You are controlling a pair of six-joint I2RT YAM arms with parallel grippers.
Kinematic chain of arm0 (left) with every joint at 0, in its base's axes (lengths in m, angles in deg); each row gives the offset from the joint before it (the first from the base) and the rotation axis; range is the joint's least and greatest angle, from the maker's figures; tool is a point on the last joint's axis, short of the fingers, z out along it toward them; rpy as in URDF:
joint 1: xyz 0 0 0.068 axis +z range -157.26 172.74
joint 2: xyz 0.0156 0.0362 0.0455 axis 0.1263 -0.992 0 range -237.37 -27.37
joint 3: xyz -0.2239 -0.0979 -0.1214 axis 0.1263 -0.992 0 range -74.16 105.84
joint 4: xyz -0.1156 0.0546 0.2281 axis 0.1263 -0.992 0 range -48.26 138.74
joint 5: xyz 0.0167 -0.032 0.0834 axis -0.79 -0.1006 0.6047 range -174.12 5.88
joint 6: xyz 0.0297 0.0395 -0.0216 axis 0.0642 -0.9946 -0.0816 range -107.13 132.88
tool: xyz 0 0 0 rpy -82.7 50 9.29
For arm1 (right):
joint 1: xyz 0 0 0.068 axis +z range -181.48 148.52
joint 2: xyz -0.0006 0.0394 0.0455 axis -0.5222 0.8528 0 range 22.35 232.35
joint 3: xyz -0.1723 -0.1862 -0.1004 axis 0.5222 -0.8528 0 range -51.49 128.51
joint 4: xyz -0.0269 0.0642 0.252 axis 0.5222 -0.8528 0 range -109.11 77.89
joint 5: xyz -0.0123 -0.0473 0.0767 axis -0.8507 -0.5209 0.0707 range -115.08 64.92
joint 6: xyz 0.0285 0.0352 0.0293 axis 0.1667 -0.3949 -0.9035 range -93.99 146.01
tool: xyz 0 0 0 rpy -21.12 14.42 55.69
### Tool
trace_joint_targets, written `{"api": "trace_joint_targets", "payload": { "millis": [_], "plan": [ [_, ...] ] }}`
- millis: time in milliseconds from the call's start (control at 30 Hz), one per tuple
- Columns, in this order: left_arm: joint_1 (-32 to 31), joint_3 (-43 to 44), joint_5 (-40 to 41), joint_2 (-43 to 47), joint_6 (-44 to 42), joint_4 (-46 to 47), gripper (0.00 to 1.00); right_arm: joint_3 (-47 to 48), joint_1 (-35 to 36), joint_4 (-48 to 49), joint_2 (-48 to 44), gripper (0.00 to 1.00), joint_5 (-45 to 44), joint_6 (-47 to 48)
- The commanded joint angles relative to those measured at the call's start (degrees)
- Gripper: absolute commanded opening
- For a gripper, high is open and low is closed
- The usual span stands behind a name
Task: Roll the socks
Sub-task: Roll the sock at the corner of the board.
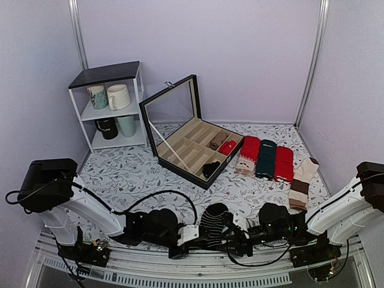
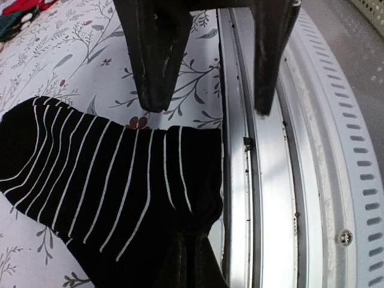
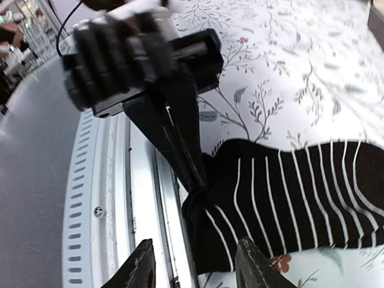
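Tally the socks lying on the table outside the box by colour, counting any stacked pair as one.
Red socks: 2
Dark green sock: 1
Cream-and-brown sock: 1
Black striped sock: 1
Total: 5

At eleven o'clock on the floral cloth (image 1: 132, 174) stands a white shelf (image 1: 105, 74) of mugs (image 1: 118, 96); an open black box (image 1: 183, 173) sits at twelve — red and green socks (image 1: 265, 159) at two.
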Motion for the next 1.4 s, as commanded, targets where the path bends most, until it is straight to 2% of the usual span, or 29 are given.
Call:
{"api": "trace_joint_targets", "payload": {
  "millis": [0,333,633,967,1067,1167,1367],
  "plan": [
    [1.2,-0.4,-4.3,-1.9,2.1,-7.0,0.00,2.2,3.6,2.0,1.0,0.47,-7.5,11.6],
    [2.0,0.1,-5.7,-3.4,2.5,-7.4,0.00,6.6,5.8,-2.0,9.1,0.47,-7.7,15.4],
    [2.7,0.3,-6.4,-4.1,2.6,-7.6,0.00,7.4,7.0,-3.7,12.3,0.46,-10.0,15.1],
    [2.9,0.8,-7.2,-4.8,2.8,-7.9,0.00,7.9,7.3,-4.7,15.4,0.31,-11.7,12.6],
    [3.0,1.2,-7.5,-5.1,2.8,-8.1,0.00,8.3,8.4,-4.9,15.9,0.32,-12.2,11.9],
    [3.2,1.6,-7.6,-5.8,2.8,-8.6,0.00,8.4,9.9,-5.8,15.2,0.38,-14.9,11.6],
    [3.4,1.4,-7.4,-5.6,3.1,-8.7,0.00,4.9,10.5,-3.4,6.3,0.44,-16.3,11.1]
  ]
}}
